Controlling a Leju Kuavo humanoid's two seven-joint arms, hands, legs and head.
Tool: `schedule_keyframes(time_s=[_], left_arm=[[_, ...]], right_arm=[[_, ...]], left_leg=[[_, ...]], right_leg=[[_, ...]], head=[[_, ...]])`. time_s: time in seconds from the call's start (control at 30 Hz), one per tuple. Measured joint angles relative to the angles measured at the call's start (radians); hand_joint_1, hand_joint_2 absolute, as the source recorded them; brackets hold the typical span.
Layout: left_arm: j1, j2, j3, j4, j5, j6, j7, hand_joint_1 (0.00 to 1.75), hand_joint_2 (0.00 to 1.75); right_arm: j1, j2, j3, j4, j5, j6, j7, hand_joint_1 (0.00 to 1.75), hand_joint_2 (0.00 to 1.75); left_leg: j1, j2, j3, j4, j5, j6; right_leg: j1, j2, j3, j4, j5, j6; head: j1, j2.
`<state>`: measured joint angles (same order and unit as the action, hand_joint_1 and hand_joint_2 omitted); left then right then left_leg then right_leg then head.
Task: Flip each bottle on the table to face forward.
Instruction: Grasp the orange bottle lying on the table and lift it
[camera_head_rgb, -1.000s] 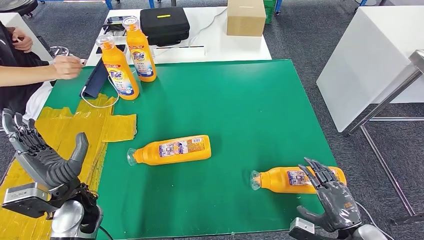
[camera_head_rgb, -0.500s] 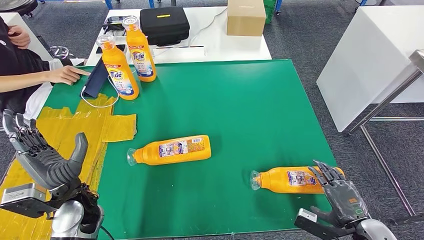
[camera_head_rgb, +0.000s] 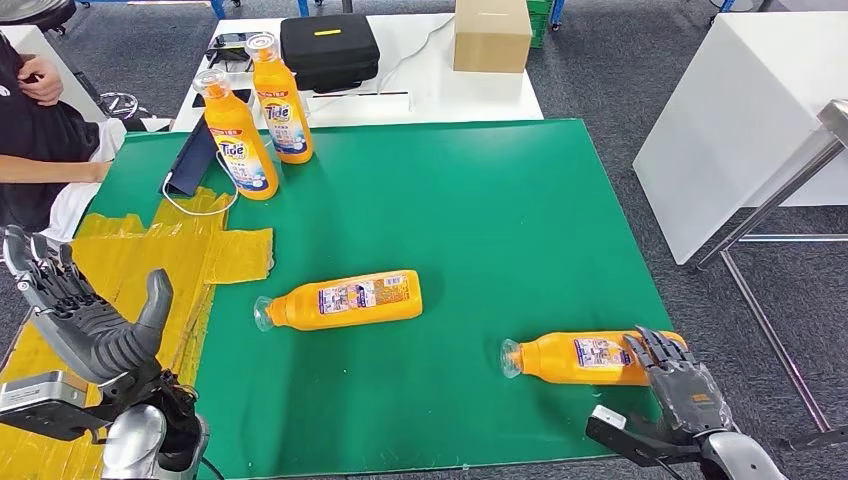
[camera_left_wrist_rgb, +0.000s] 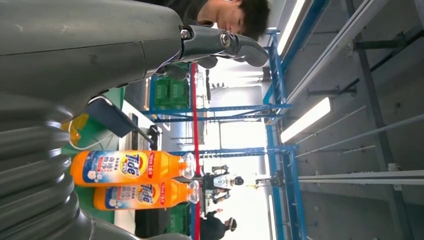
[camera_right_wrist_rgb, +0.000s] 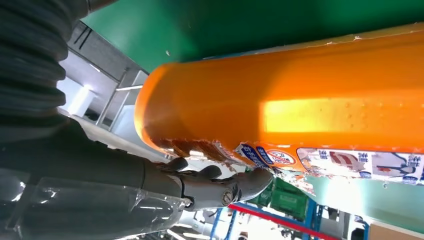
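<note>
Right hand (camera_head_rgb: 683, 393): fingers spread, holding nothing, now lower and nearer the table's near edge than a second ago, fingertips at the base of the near lying bottle (camera_head_rgb: 585, 359) (contact uncertain). Grasp appears imminent. Left hand (camera_head_rgb: 85, 318): open, idle. Second lying bottle (camera_head_rgb: 343, 299) mid-mat (camera_head_rgb: 480, 200); open green beyond, little margin at the near-right corner.
</note>
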<state>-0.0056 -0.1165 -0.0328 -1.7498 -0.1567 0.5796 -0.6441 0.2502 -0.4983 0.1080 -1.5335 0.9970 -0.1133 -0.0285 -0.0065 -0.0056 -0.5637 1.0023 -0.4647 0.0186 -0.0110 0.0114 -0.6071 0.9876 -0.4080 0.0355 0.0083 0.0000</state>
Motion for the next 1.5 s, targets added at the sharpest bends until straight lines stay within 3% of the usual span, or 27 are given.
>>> schedule_keyframes(time_s=[0.2, 0.43, 0.53, 0.6, 0.7, 0.73, 0.83, 0.97, 1.3, 1.5], left_arm=[[0.001, 0.0, -0.001, 0.0, -0.02, -0.041, 0.039, 0.0, 1.75], [0.006, 0.028, -0.047, 0.002, -0.079, -0.193, 0.12, 0.0, 1.75], [0.008, 0.039, -0.066, 0.002, -0.084, -0.208, 0.127, 0.0, 1.75], [0.009, 0.046, -0.073, 0.003, -0.089, -0.219, 0.131, 0.0, 1.75], [0.012, 0.062, -0.091, 0.004, -0.117, -0.299, 0.143, 0.0, 1.75], [0.015, 0.07, -0.101, 0.004, -0.13, -0.337, 0.146, 0.0, 1.75], [0.024, 0.095, -0.141, 0.006, -0.183, -0.432, 0.149, 0.0, 1.75], [0.036, 0.127, -0.186, 0.011, -0.24, -0.478, 0.156, 0.0, 1.75], [0.04, 0.159, -0.218, 0.021, -0.274, -0.535, 0.161, 0.0, 1.75], [0.041, 0.161, -0.224, 0.021, -0.26, -0.57, 0.165, 0.0, 1.75]], right_arm=[[-0.073, 0.012, 0.013, 0.09, 0.055, -0.013, 0.031, 0.01, 1.75], [-0.128, 0.024, 0.018, 0.16, 0.083, -0.021, 0.029, 0.09, 1.75], [-0.141, 0.029, 0.019, 0.176, 0.086, -0.021, 0.026, 0.17, 1.75], [-0.146, 0.031, 0.019, 0.184, 0.086, -0.021, 0.024, 0.45, 1.75], [-0.151, 0.034, 0.019, 0.196, 0.086, -0.023, 0.004, 1.14, 1.75], [-0.153, 0.036, 0.019, 0.201, 0.087, -0.023, -0.004, 1.27, 1.75], [-0.159, 0.042, 0.019, 0.213, 0.089, -0.024, -0.024, 1.4, 1.75], [-0.167, 0.048, 0.018, 0.221, 0.079, -0.038, -0.06, 1.74, 1.75], [-0.13, 0.133, -0.007, 0.141, -0.069, -0.109, -0.269, 1.75, 1.75], [-0.129, 0.258, -0.042, 0.045, -0.2, -0.224, -0.382, 1.75, 1.75]], left_leg=[[0.0, 0.0, 0.003, 0.0, 0.0, 0.0], [0.0, 0.001, 0.007, 0.0, 0.0, 0.0], [0.0, 0.001, 0.008, 0.0, -0.001, 0.001], [0.0, 0.001, 0.009, 0.0, -0.001, 0.001], [0.0, 0.001, 0.01, 0.0, -0.001, 0.001], [0.0, 0.001, 0.01, 0.0, -0.001, 0.001], [0.0, 0.001, 0.011, 0.0, -0.001, 0.001], [0.0, 0.001, 0.012, 0.0, -0.001, 0.001], [0.001, 0.001, 0.009, 0.0, -0.001, 0.001], [0.001, 0.001, 0.008, -0.001, 0.0, 0.0]], right_leg=[[0.0, 0.0, 0.003, 0.0, 0.0, 0.0], [0.0, 0.0, 0.007, 0.0, 0.0, 0.0], [0.0, 0.0, 0.009, 0.0, 0.0, 0.0], [0.0, 0.0, 0.01, -0.001, 0.0, 0.0], [0.0, 0.0, 0.011, -0.001, 0.0, 0.0], [0.0, 0.0, 0.011, -0.001, 0.0, 0.0], [0.0, 0.001, 0.011, -0.001, 0.0, 0.0], [0.0, 0.001, 0.011, -0.001, 0.0, 0.0], [0.001, 0.001, 0.009, 0.0, 0.0, 0.0], [0.001, 0.001, 0.008, 0.0, 0.0, 0.0]], head=[[0.0, 0.0], [0.0, 0.0], [0.0, 0.0], [0.0, 0.0], [0.0, 0.0], [0.0, 0.0], [0.0, 0.0], [0.0, 0.0], [0.0, 0.0], [0.0, 0.0]])
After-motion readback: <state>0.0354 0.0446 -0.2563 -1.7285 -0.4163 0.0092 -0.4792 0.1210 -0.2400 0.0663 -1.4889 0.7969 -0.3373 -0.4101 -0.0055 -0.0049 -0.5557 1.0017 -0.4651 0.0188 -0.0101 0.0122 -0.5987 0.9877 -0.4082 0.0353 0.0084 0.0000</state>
